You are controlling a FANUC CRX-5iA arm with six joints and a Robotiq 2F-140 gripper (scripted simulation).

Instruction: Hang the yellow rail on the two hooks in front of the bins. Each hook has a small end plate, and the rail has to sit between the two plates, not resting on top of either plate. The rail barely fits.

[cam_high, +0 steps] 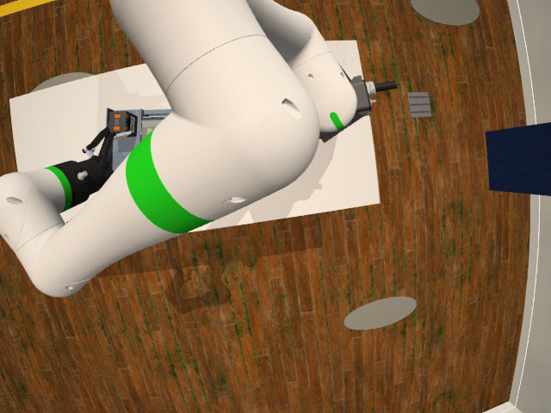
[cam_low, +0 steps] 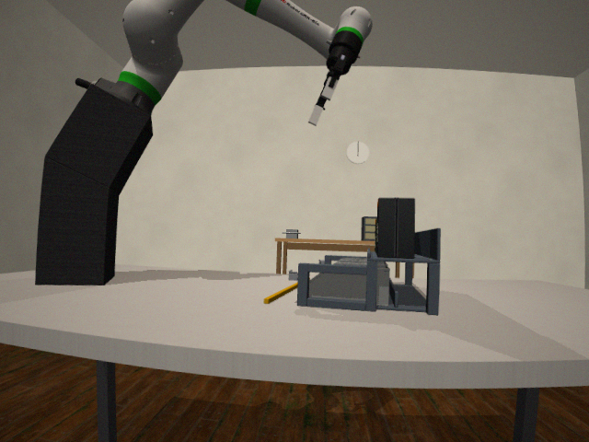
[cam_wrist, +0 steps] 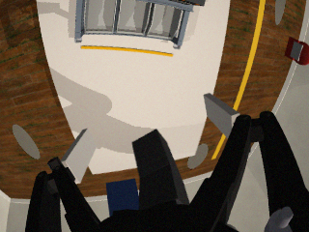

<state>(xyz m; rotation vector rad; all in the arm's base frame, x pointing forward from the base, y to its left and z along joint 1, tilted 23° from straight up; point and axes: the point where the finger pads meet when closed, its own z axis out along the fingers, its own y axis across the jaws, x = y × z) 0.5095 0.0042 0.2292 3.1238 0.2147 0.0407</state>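
Open table (cam_low: 190, 308) beside rail (cam_low: 281, 293); bin rack (cam_low: 371, 285) blocks behind.

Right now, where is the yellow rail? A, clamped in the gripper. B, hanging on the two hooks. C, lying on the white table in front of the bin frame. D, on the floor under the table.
C. The yellow rail lies flat on the white table just in front of the bin frame, while the gripper hangs open high above it with nothing between its fingers.

arm stretched high above the table (cam_low: 143, 323), wrist angled down, gripper (cam_low: 317, 111) fully open, empty
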